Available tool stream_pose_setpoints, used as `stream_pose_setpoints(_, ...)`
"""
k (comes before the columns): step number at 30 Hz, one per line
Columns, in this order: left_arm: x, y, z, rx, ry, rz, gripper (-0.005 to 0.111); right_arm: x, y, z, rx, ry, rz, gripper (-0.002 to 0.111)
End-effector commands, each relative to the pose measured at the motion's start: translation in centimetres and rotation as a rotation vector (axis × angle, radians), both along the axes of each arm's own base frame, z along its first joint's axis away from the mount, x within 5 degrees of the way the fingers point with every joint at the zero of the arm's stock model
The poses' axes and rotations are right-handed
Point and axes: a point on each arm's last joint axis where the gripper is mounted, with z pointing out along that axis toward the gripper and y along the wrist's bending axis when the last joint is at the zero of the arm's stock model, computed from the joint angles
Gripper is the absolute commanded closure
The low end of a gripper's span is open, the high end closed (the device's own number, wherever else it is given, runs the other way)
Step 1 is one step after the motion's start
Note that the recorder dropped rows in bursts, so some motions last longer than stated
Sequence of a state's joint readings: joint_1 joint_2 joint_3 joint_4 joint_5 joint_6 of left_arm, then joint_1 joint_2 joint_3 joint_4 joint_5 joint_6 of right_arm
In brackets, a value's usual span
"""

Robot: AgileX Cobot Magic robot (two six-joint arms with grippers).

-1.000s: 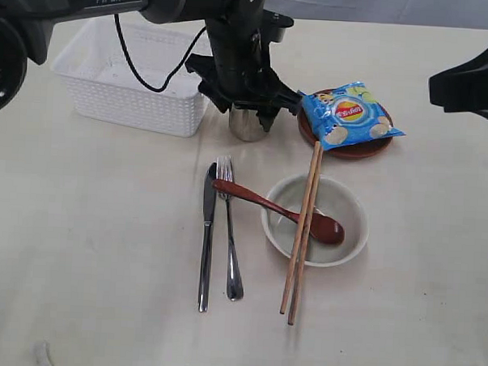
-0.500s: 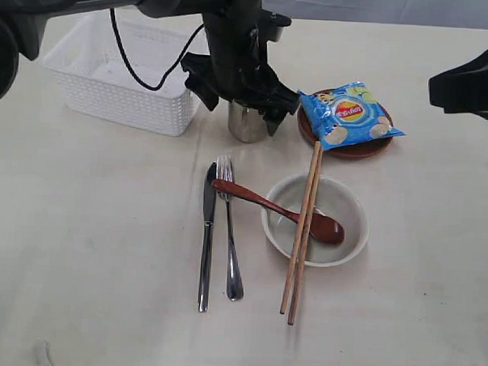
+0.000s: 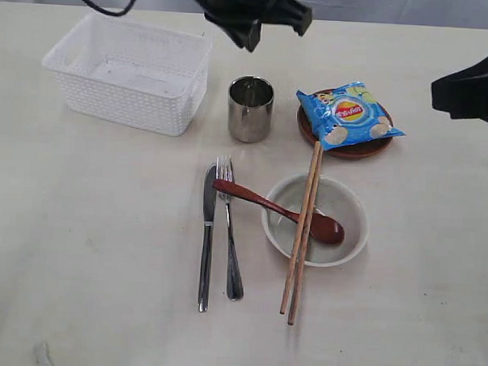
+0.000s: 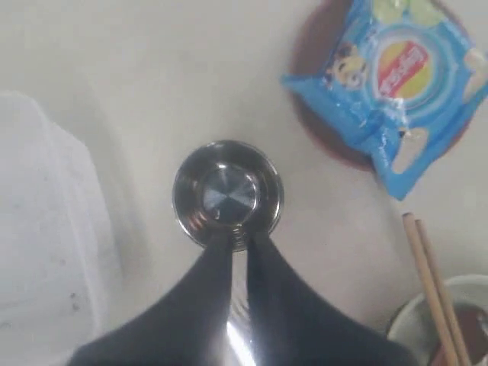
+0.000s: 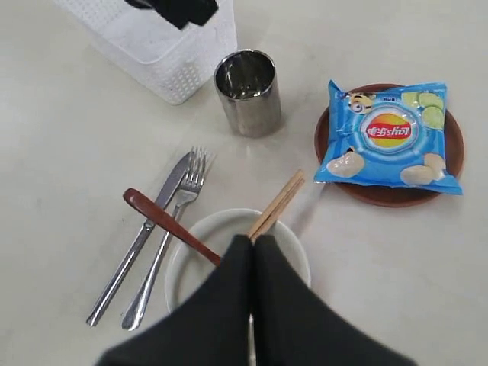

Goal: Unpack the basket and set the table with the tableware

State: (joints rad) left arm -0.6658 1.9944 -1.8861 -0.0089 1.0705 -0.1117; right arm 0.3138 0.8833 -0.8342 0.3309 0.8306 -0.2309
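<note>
The white basket (image 3: pixel 127 72) stands empty at the back left of the table (image 3: pixel 87 241). The steel cup (image 3: pixel 250 109) stands upright beside it, free of any grip. My left gripper (image 4: pixel 238 238) hangs high above the cup (image 4: pixel 227 192), shut to a thin slit and holding nothing. A brown plate (image 3: pixel 351 147) carries the blue crisp bag (image 3: pixel 348 113). Two chopsticks (image 3: pixel 303 234) and the red-brown spoon (image 3: pixel 267 204) lie across the speckled bowl (image 3: pixel 348 236). Knife (image 3: pixel 207 238) and fork (image 3: pixel 229 239) lie side by side. My right gripper (image 5: pixel 252 240) is shut and empty above the bowl (image 5: pixel 194 252).
The right arm (image 3: pixel 473 84) juts in at the right edge of the exterior view, and the left arm (image 3: pixel 251 13) fills the top middle. Bare tabletop stretches along the front and left.
My left gripper has let go of the steel cup and risen straight up and away from it. The cup stays standing beside the basket. The right arm has not moved.
</note>
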Motion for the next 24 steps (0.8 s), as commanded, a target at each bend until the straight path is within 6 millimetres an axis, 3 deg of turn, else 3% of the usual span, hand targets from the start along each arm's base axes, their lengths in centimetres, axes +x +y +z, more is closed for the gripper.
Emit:
stream_pose_setpoints(1,-2.3,2.0,5.8,-0.079,-0.093,-0.003,0.104,-1.5,-0.5,1.2,0.033,-0.06,-0.002,0.109)
stream_pose_setpoints(8,-7.3,5.3,13.4,-0.245,-0.217,-0.011,0.104,-5.1,-1.6,3.6,0.109,-0.243,-0.016,0.109)
stream_pose_setpoints(13,-12.2,9.0,16.5,-0.374,-0.359,-0.008,0.104,-8.6,-2.7,4.9,0.183,-0.362,-0.022,0.109)
stream_pose_setpoints(18,-17.5,13.3,17.4,-0.51,-0.53,0.001,0.104,-11.3,-3.5,5.6,0.238,-0.454,-0.033,0.109)
stream_pose_setpoints(24,-22.7,17.6,16.6,-0.586,-0.672,0.005,0.104,-13.8,-4.3,6.0,0.31,-0.526,-0.05,0.109)
